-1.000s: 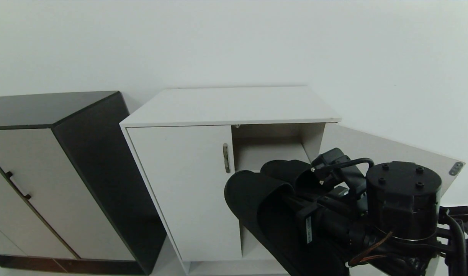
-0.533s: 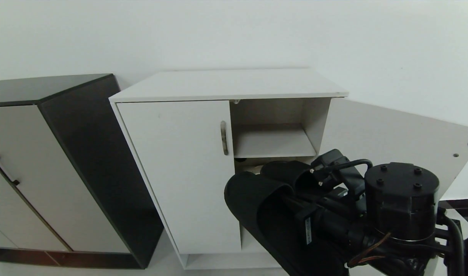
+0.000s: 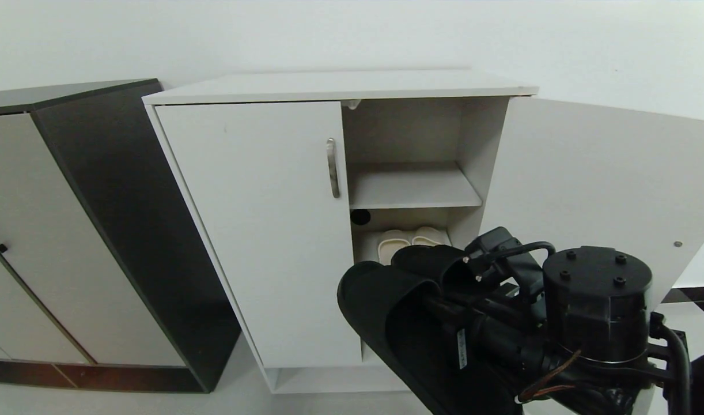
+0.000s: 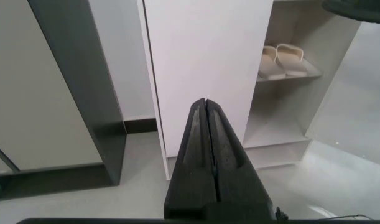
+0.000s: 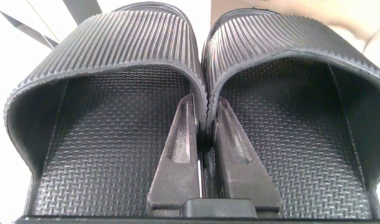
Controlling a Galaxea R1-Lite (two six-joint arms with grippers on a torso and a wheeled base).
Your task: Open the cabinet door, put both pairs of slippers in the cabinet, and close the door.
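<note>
Shifted as a whole since a moment ago, so a camera move and not a move of things. Now looking lower and deeper into the white cabinet (image 3: 340, 86), right down to its lower shelf (image 3: 364, 248). Still holding the black slippers (image 3: 386, 300) up in front of the open side, in the same spot in the head view as before.

Done so far: right door (image 3: 588, 184) swung wide open, and cream slippers (image 3: 412, 242) already lying side by side on the lower shelf. Left door (image 3: 254, 230) shut. Left to do, by the look of it: putting the black pair inside, then shutting the right door.

Right end effector (image 5: 204, 109) squeezed almost shut, with one finger inside each black slipper and the two inner sides pinched tight between them.

Left end effector (image 4: 206, 106) closed too, fingers pressed flat together with nothing held, hanging low in front of the shut left door, above the floor.
</note>
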